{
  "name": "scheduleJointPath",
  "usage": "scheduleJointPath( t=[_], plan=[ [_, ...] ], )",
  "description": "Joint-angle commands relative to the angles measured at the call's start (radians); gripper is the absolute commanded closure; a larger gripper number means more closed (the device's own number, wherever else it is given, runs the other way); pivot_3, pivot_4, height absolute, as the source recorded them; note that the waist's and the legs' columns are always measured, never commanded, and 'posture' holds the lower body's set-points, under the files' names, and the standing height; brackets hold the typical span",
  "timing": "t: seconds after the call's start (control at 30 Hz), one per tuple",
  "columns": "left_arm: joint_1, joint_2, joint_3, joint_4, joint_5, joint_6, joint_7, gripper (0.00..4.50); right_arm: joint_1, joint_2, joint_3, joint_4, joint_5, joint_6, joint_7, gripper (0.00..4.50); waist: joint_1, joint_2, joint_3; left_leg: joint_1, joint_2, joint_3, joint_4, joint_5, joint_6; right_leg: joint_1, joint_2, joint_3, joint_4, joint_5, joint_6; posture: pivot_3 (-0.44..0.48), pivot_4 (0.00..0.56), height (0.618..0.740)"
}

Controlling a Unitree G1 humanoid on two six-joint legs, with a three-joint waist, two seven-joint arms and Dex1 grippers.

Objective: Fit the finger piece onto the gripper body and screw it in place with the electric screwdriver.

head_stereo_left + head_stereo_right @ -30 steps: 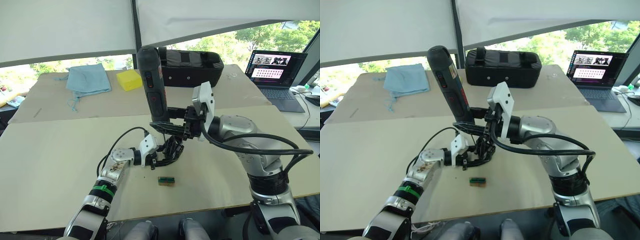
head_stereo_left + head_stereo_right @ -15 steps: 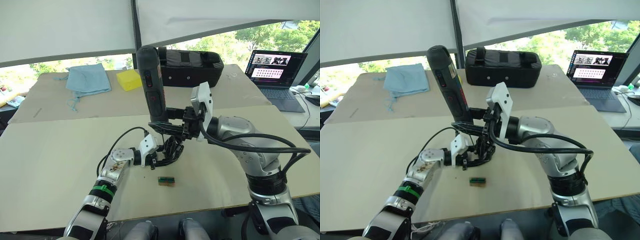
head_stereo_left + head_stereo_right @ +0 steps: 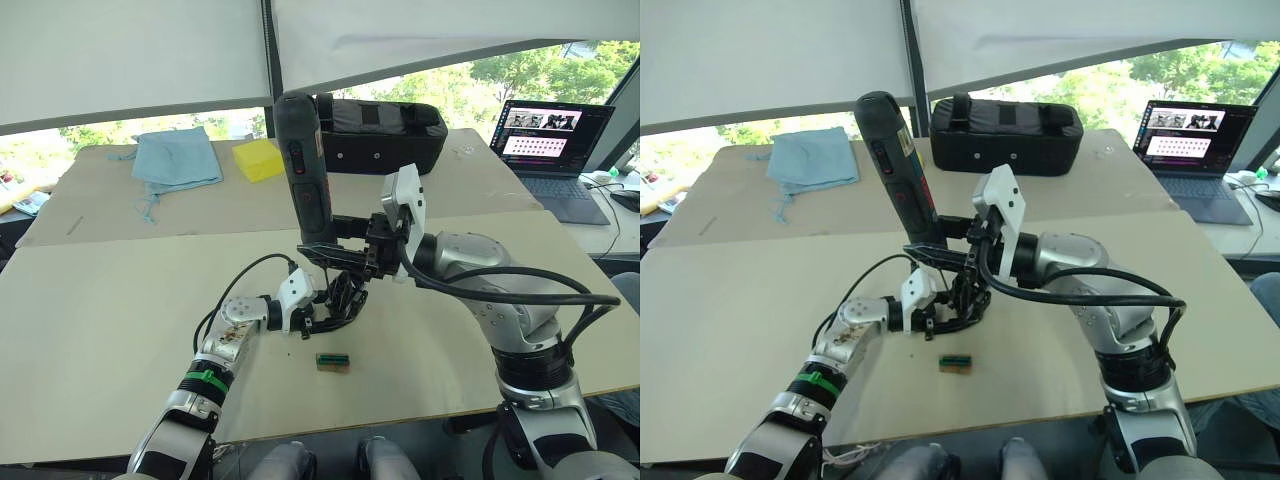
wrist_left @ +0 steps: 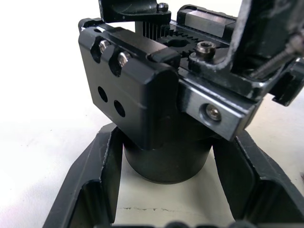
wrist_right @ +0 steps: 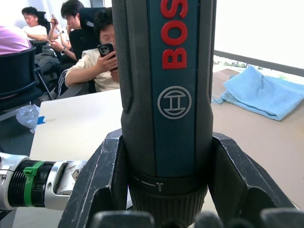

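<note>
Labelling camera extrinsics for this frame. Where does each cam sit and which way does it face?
Head stereo pair: on the head, facing forward and down over the table and both arms.
Left wrist view: along the left end effector, clamped on the gripper body.
Right wrist view: along the right end effector, clamped on the electric screwdriver; left forearm shows.
Shared: screwdriver, blue cloth.

Head stereo pair: high, facing 12 o'clock and down over the bench (image 3: pixel 100 330), sharing its whole top. Wrist cameras: very close, along each gripper's fingers.

Left pincer (image 3: pixel 335 305) low, fingers clamped; right pincer (image 3: pixel 335 250) directly above, arm bent inward, fingers gripping.
</note>
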Motion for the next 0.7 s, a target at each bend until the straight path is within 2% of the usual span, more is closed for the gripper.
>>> scheduleJointPath(
  t=[0.03, 0.7],
  plan=[
    [-0.010, 0.007, 0.002, 0.009, 0.005, 0.001, 0.011, 2.22, -0.012, -0.006, -0.020, -0.018, -0.005, -0.035, 0.009, 2.58, 0.000, 0.000, 0.000, 0.000, 0.000, 0.000, 0.000, 0.000, 0.000, 0.000, 0.000, 0.000, 0.000, 0.000, 0.000, 0.000, 0.150, 0.740],
    [-0.004, 0.010, 0.004, -0.001, 0.004, 0.001, 0.015, 2.22, 0.006, 0.015, -0.017, -0.010, -0.031, -0.038, 0.012, 2.58, 0.000, 0.000, 0.000, 0.000, 0.000, 0.000, 0.000, 0.000, 0.000, 0.000, 0.000, 0.000, 0.000, 0.000, 0.000, 0.000, 0.150, 0.740]
  ],
)
